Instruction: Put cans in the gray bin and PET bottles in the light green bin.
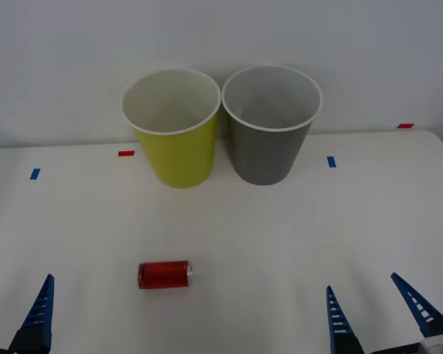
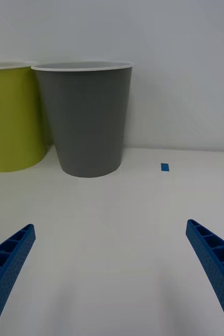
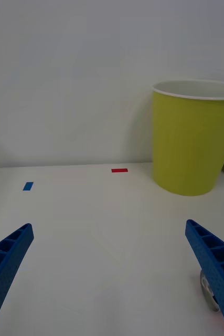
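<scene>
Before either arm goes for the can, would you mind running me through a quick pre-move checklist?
1. Can lying on its side, free on the table: ok.
2. Left gripper open and empty: ok.
3. Right gripper open and empty: ok.
4. Gray bin upright, mouth unobstructed: ok.
5. Light green bin upright beside it, not the can's target: ok.
6. Left gripper nearer the can than the right: ok.
</scene>
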Tool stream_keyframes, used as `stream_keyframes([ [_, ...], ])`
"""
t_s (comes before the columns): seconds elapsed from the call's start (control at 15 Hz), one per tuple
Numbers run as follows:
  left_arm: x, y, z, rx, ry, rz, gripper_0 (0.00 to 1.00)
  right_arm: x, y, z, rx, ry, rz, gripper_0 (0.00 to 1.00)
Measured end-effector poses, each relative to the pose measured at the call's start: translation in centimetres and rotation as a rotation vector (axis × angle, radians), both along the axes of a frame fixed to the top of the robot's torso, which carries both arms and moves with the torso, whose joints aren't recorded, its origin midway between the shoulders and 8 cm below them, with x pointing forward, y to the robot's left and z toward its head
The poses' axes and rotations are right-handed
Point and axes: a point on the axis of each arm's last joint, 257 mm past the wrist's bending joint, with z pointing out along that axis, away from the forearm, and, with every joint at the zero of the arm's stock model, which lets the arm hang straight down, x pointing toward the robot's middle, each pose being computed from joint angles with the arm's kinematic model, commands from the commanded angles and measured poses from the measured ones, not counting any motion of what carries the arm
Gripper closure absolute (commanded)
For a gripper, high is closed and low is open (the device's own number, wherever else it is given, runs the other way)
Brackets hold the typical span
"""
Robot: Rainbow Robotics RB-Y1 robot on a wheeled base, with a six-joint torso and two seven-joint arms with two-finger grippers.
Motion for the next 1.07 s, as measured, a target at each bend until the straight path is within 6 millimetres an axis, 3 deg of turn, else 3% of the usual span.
stream_keyframes([
  [1.07, 0.00, 0.00, 0.00, 0.000, 0.000, 0.000, 0.00, 0.00, 0.00, 0.00, 0.000, 0.000, 0.000, 0.00],
])
